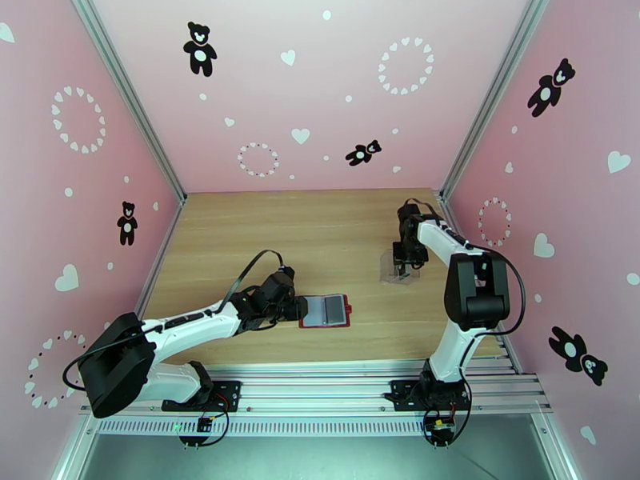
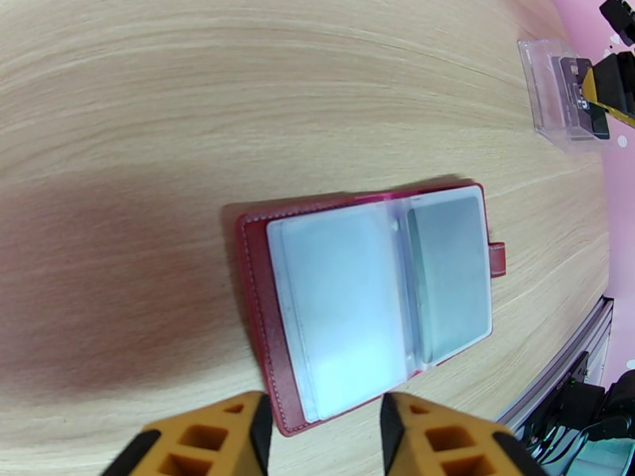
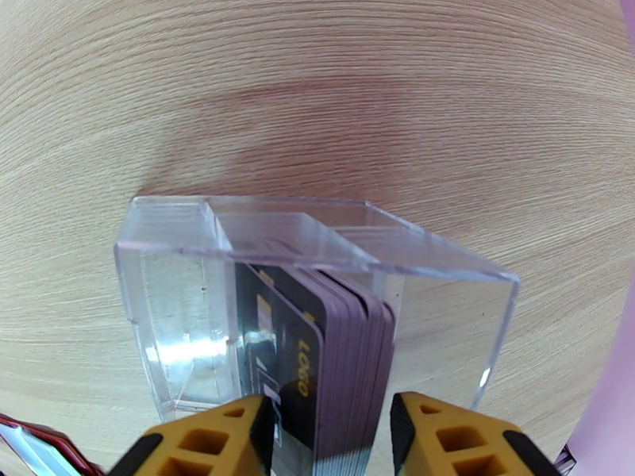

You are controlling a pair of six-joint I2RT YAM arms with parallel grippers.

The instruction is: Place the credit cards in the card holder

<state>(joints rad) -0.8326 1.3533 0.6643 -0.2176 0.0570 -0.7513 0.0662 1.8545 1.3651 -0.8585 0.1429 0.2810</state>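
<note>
The dark-red card holder point(image 1: 326, 310) lies open flat on the table, its greyish clear pockets point(image 2: 357, 303) facing up. The right pocket looks darker grey. My left gripper point(image 2: 325, 438) is open, its orange fingers on either side of the wallet's near edge. A stack of dark credit cards point(image 3: 349, 351), the front one with yellow lettering, stands on edge in a clear plastic box point(image 3: 317, 239). My right gripper point(image 3: 329, 438) is open above the box, with one finger on each side of the card stack.
The clear box point(image 1: 398, 267) stands on the wooden table to the right of the wallet, near the right pink wall. Bare wood lies behind and between the two. A metal rail runs along the table's front edge point(image 1: 336, 370).
</note>
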